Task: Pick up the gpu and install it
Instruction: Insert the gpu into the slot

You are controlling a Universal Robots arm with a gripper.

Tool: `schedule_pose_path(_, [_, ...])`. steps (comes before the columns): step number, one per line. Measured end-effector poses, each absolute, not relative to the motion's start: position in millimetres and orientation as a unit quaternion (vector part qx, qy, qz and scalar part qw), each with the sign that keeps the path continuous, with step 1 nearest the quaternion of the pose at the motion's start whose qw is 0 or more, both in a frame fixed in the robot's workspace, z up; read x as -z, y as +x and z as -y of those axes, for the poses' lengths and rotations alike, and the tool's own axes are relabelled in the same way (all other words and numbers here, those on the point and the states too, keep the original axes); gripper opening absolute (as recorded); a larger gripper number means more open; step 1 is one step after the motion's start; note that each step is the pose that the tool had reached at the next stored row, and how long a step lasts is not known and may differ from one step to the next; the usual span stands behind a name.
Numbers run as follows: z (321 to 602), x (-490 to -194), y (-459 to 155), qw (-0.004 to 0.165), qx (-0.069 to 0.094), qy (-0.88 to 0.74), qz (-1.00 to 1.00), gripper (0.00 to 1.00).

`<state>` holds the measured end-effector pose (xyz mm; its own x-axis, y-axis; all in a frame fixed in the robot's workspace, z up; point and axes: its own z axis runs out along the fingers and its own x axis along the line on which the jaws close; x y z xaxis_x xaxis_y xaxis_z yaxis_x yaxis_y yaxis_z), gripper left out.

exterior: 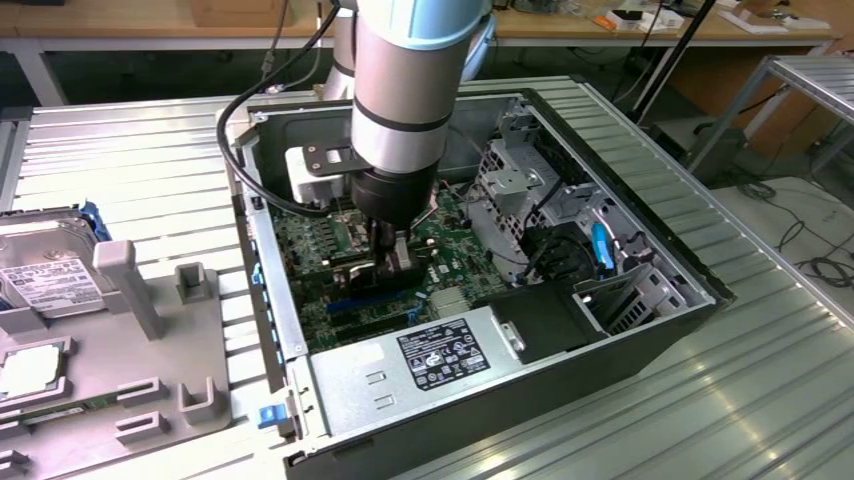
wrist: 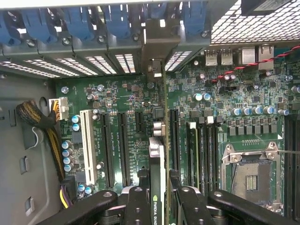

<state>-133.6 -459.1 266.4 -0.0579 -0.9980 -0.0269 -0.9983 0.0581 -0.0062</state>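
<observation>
Inside the open computer case (exterior: pixel 641 330), as the exterior view gives it, we see the arm (exterior: pixel 400 90) reaching straight down over the motherboard (exterior: pixel 454 255). Its gripper (exterior: pixel 398 262) sits low, just above the board, with the power supply (exterior: pixel 414 370) nearer the camera and the drive cage (exterior: pixel 514 185) toward the exterior view's right of it. Between the fingers we make out a dark upright card, the gpu (exterior: pixel 396 272), though its details are hard to read from here. Outside the case, on the exterior view's left, a hard drive (exterior: pixel 47 275) lies in a grey fixture (exterior: pixel 160 340).

From the wrist view, we see the two black fingers (wrist: pixel 138 204) closed partway, pressing both faces of the gpu (wrist: pixel 157 168). It stands on edge between them, running away from the gripper toward the case's slotted rear wall, where its metal bracket (wrist: pixel 157 47) meets the blue clips (wrist: pixel 117 21). On the motherboard (wrist: pixel 243 93), long black slots (wrist: pixel 115 145) lie just beside the card, and the empty processor socket (wrist: pixel 251 173) sits farther off.
</observation>
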Motion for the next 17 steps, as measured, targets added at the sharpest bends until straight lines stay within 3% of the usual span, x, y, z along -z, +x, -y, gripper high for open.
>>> schedule_pose_path(17, [459.0, -265.1, -133.6, 0.014, -0.005, -0.689, -0.725, 0.27])
